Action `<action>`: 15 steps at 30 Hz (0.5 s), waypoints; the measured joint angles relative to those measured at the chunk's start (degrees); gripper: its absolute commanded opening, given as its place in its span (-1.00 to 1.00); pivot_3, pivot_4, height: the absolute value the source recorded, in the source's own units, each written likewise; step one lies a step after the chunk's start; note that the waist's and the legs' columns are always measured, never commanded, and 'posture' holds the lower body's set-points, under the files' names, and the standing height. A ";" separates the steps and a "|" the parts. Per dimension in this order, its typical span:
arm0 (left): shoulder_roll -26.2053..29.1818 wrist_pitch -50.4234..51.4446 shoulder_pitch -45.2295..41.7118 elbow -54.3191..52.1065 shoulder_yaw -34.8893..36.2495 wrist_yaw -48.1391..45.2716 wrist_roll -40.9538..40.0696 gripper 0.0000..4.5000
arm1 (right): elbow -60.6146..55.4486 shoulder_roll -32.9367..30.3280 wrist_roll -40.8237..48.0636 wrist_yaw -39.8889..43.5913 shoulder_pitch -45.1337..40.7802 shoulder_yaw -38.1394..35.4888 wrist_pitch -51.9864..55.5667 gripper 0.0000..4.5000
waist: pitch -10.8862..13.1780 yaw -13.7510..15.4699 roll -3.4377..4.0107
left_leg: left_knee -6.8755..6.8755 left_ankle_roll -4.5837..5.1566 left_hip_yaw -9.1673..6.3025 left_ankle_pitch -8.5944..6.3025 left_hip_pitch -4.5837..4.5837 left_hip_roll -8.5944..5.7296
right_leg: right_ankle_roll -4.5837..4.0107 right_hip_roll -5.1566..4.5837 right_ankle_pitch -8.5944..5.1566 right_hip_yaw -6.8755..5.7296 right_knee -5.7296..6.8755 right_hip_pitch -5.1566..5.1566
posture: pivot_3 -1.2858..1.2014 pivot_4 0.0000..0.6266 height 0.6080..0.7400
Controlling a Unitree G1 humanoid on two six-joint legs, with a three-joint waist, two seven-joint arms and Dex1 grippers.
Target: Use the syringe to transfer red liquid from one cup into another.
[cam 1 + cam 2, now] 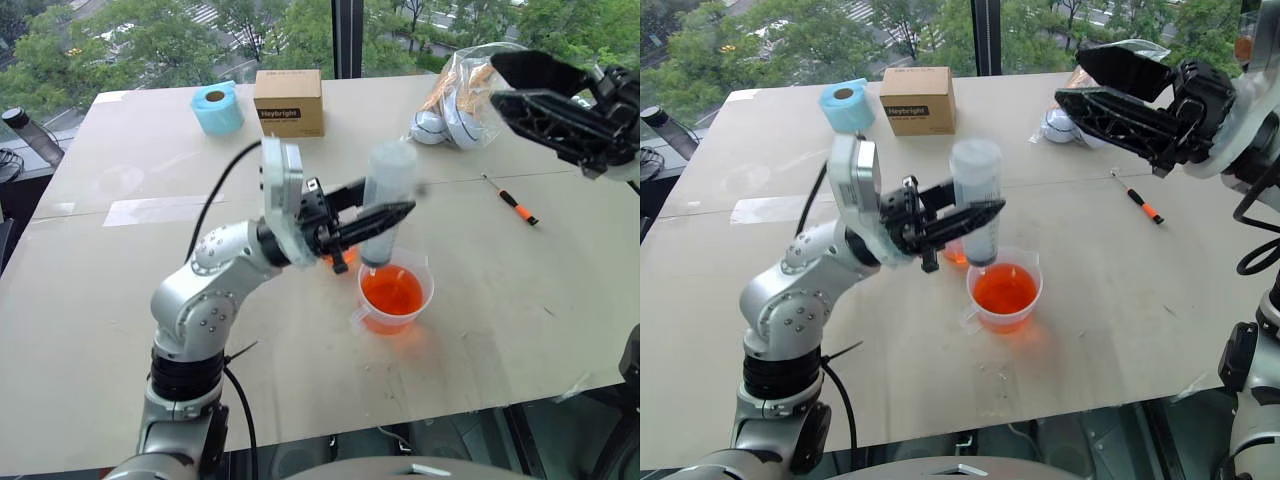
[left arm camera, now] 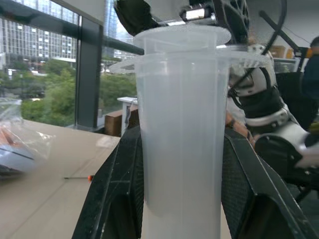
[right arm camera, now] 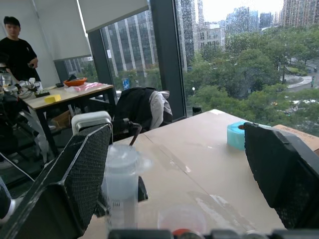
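left claw point(image 1: 385, 215) clamped on one syringe point(image 1: 388, 200), upright above one cup point(image 1: 394, 296) of red liquid point(image 1: 392, 292); right claw point(image 1: 1095, 80) apart.

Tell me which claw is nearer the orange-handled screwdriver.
Right. The right claw hangs open in the air above and just beyond the screwdriver. The left claw, shut on the syringe, is farther off, over the cup.

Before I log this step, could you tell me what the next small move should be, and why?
Probably bring the open right gripper down to the plunger end of the clear plastic syringe: the left gripper holds it upright, tip above the clear cup of red liquid.
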 measured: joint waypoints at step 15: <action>-4.04 -11.32 3.18 6.13 -7.52 -6.46 6.42 -0.39 | -5.70 -3.30 0.70 -0.94 8.48 3.33 0.86 1.00 | -0.02 1.06 0.03 | 0.05 0.11 0.01 -0.06 0.00 0.00 | 0.01 0.00 0.00 -0.02 -0.05 0.04 | 0.03 -0.52 1.00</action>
